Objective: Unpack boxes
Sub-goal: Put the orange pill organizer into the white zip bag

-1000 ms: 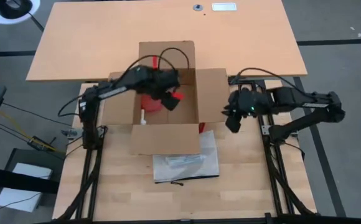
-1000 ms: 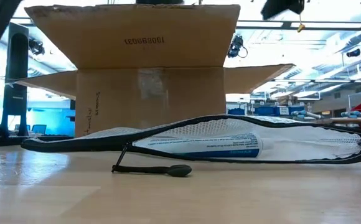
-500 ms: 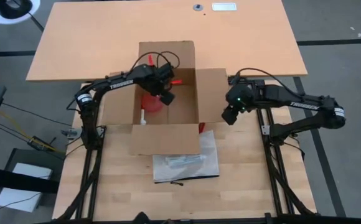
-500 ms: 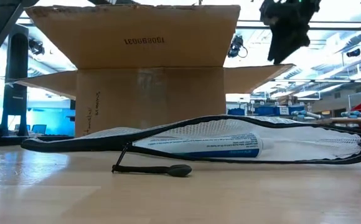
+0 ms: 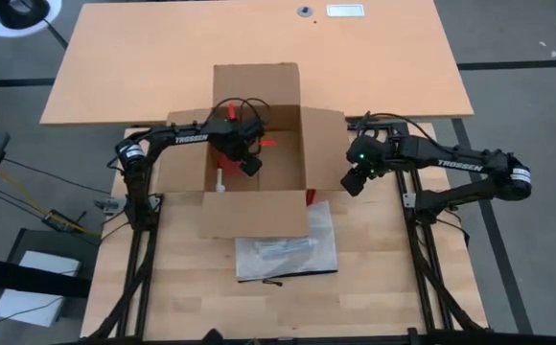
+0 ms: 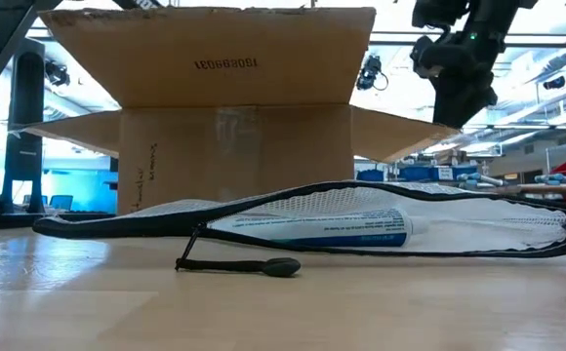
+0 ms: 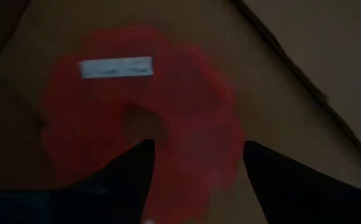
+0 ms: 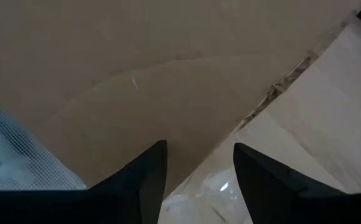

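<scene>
Your carton (image 5: 257,153) is sitting mid-counter (image 5: 374,278) with all four flaps folded out. Your left gripper (image 5: 249,163) is hanging inside it, fingers spread wide over a red item (image 7: 146,118) (not gripping anything). Your right gripper (image 5: 353,182) is hovering just off the right flap's outer edge, fingers parted and empty. A mesh pouch (image 5: 288,247) is lying by the near flap.

A white mesh pouch (image 5: 288,252) with a black edge lies flat on the light wooden table (image 5: 374,287). A white and blue tube (image 6: 312,227) is inside it. Behind stands a bigger brown table (image 5: 144,67) bearing a small white label (image 5: 345,11).
</scene>
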Robot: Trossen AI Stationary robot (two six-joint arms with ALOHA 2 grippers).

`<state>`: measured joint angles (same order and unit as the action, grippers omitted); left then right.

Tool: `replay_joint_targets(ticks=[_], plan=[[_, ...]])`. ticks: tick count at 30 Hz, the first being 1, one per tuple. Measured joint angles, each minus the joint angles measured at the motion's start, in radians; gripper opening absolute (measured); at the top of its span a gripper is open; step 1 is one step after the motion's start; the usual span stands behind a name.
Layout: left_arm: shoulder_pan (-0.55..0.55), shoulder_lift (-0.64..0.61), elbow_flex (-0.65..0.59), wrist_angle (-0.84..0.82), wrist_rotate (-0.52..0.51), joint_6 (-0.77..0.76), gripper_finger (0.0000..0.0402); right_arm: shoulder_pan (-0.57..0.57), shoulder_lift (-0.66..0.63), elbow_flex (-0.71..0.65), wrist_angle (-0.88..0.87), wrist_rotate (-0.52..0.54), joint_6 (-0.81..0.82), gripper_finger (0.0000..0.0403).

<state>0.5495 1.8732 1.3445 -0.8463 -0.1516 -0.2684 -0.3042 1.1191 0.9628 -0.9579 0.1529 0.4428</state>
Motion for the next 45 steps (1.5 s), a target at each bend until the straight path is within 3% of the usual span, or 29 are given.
replay_joint_targets(ticks=[11,18,21,28,34,41,45], plan=[[0.000,-0.002,-0.155,0.257,0.027,0.033,0.0259,0.000,0.000,0.000,-0.001,0.000,0.010,0.0187],[-0.002,-0.002,-0.150,0.250,0.022,0.093,0.0203,0.000,0.000,0.000,0.000,0.000,-0.004,0.0183],[-0.003,0.003,-0.114,0.214,0.007,0.094,0.0202,0.000,0.000,0.000,-0.001,0.000,-0.017,0.0183],[-0.002,0.003,0.067,0.086,-0.025,0.139,0.0202,0.000,-0.001,0.000,-0.018,0.000,-0.034,0.0175],[-0.009,0.003,0.298,0.004,-0.029,0.166,0.0204,0.000,-0.050,0.014,-0.021,0.000,-0.080,0.0166],[-0.073,0.001,0.592,-0.039,0.096,0.172,0.0206,0.001,-0.186,0.063,-0.004,-0.003,-0.105,0.0162],[-0.139,0.001,0.725,-0.044,0.180,0.124,0.0207,0.013,-0.267,0.067,0.028,-0.066,-0.105,0.0164]])
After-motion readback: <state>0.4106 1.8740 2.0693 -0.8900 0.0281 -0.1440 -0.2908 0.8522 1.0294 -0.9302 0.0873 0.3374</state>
